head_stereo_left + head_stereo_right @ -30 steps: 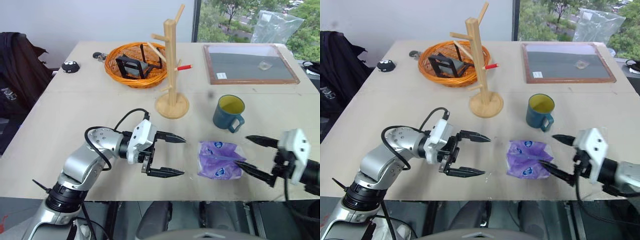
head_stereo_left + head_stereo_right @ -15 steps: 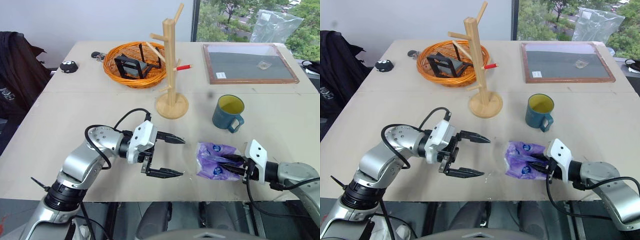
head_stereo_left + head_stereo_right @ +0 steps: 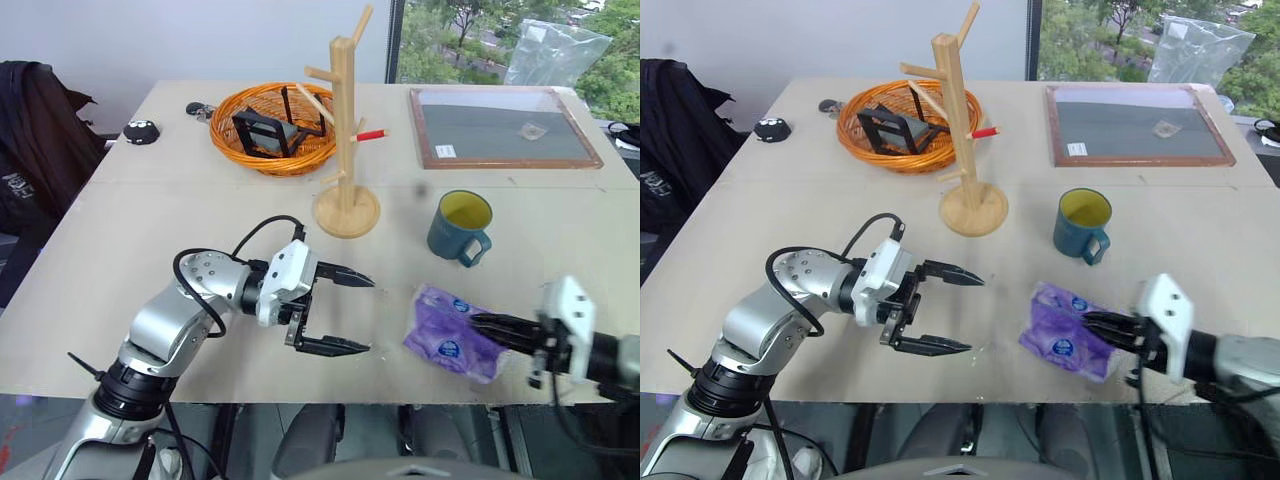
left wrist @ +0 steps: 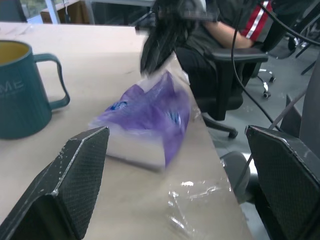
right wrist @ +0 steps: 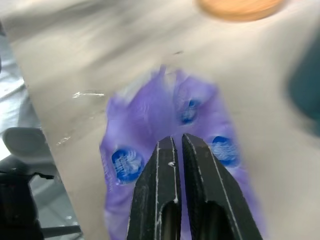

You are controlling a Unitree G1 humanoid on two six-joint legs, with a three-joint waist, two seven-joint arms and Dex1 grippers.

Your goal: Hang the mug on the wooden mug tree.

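Meanwhile, right gripper (image 3: 478, 321) pinching purple packet (image 3: 447, 343)

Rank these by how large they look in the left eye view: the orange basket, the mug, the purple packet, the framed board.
1. Framed board
2. Orange basket
3. Purple packet
4. Mug

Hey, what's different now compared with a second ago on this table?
The right gripper, open a second ago, has shut on the purple packet and dragged it toward the table's right side, turning it askew. The left gripper hovers open as before. The mug, the wooden mug tree and the orange wicker basket have not moved.
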